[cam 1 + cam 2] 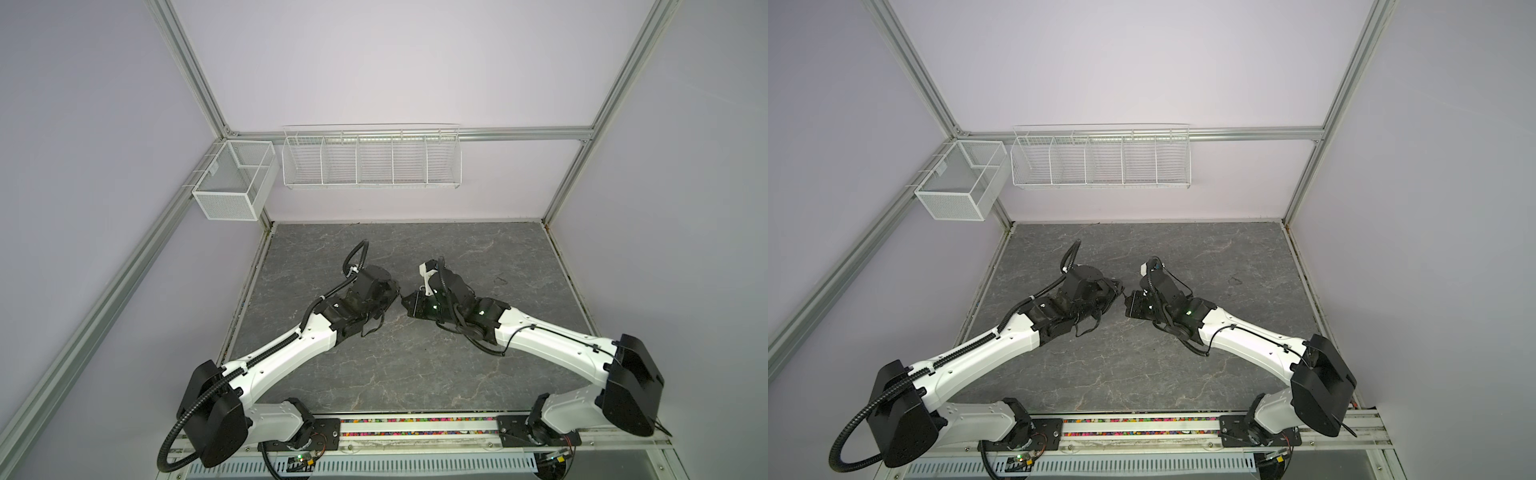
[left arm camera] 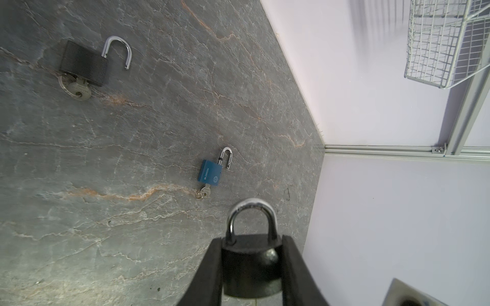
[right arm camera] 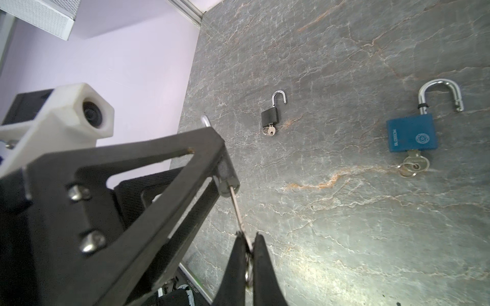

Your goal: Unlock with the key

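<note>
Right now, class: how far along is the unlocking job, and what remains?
Done: the black padlock and blue padlock lie on the table, shackles open, keys in. In hand: the left gripper clamps a third padlock; the right gripper pinches its key, inserted in the keyhole. Left: turning it; its shackle is shut.

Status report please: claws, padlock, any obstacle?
Left claw shut on black padlock, shackle closed. Right claw shut on key, tip in padlock. Two open padlocks lie aside.

Smooth black padlock, textured black padlock, blue padlock, grey veined tabletop
</note>
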{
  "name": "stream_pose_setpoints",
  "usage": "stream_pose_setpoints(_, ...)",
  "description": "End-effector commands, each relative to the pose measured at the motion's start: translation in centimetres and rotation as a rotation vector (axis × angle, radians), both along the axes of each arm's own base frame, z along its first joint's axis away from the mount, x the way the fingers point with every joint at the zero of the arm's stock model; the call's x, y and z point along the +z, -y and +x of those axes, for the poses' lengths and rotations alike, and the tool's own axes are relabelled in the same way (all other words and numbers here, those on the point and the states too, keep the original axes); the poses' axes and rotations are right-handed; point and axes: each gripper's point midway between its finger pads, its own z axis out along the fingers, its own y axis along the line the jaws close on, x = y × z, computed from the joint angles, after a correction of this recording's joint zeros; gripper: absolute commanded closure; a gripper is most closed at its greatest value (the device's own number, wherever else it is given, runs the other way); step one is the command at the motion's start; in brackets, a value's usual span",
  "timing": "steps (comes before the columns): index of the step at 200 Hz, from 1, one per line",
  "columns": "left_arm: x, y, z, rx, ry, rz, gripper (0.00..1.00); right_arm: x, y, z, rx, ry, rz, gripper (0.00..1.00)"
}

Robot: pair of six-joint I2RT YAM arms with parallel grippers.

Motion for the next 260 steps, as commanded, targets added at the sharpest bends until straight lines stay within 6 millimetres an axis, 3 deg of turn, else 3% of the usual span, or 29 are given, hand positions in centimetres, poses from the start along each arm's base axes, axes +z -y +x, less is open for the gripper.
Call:
stream_pose_setpoints(1,-0.5,0.5,-1.1,-0.058,-0.033,0.042,1.0,6.7,-2.4,0.7,0.054,0.061,0.222,0.94)
stream_pose_setpoints(24,-0.4,0.5,-1.2,-0.057,-0.037,0.025,1.0,7.4,-3.5,0.3,0.094,0.055,0.242,0.93)
stream_pose_setpoints(63,0.7,1.3,-1.7,-0.072,-0.047,-0.053,1.0,6.1,-0.6,1.6,-0.006,0.218,0.008,0.93)
stream_pose_setpoints(108,1.4,2.3,-2.1,-0.107,-0.073,-0.104,1.0,7.6,0.1,2.4,-0.021,0.385,-0.085,0.93)
stream_pose_setpoints(153,0.4,1.7,-2.3,-0.09,-0.097,-0.06,1.0,10.6,-1.9,1.3,0.038,0.347,0.088,0.93)
stream_pose_setpoints(207,2.4,2.6,-2.4,-0.111,-0.065,-0.129,1.0,9.7,-2.2,1.9,0.021,0.351,0.044,0.94)
stream_pose_setpoints(236,3.3,3.9,-2.9,-0.146,-0.067,-0.183,1.0,11.0,-3.7,1.7,0.069,0.301,0.164,0.93)
stream_pose_setpoints(260,3.3,3.8,-3.1,-0.149,-0.066,-0.193,1.0,12.4,-3.6,1.7,0.066,0.289,0.232,0.93)
